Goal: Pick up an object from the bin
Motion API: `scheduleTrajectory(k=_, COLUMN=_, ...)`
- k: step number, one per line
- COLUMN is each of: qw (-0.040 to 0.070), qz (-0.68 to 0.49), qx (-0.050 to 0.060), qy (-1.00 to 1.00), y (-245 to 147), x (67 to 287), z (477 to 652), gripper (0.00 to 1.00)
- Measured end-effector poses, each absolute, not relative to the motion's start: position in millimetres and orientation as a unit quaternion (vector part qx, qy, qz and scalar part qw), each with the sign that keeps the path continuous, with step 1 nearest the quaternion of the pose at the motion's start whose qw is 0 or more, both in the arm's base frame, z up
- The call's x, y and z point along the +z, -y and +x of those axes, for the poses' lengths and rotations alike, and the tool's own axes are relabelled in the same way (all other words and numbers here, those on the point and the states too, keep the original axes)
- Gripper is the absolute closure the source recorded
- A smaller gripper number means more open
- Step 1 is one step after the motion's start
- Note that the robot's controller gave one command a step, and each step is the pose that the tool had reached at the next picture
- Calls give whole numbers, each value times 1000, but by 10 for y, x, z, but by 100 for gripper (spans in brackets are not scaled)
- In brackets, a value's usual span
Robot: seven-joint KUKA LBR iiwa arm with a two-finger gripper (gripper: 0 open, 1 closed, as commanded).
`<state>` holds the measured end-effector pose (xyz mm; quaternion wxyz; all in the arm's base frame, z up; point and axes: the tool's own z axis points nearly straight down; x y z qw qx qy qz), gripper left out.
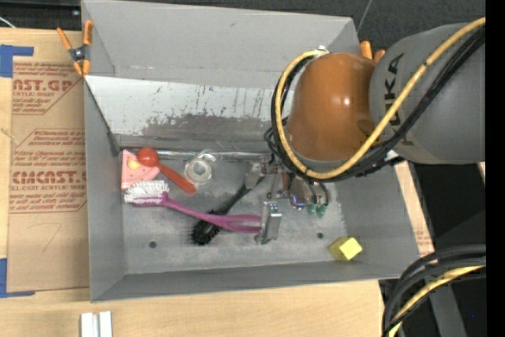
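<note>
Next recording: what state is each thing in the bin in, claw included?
Claw: low in the bin, at the toothbrush's handle end.
Toothbrush: lying flat, bristles at the view's left.
Black brush: lying flat, crossing the toothbrush's handle.
Red spoon: lying, bowl on the pink block.
Clear cup: loose by the back wall.
Yellow block: alone, front right.

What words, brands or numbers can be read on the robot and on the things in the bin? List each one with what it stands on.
"KUKA": black letters running down the arm's grey casing.
Pink toothbrush, black brush, yellow block, red spoon, clear cup: no text to read on any of them.
</note>
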<state>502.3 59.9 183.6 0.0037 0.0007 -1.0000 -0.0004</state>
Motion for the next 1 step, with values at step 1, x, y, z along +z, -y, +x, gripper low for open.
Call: scheduleTrajectory(k=1, qw=0, qz=0, qx=-1, qy=1000, y=-596, x=1878, z=5042, gripper=0)
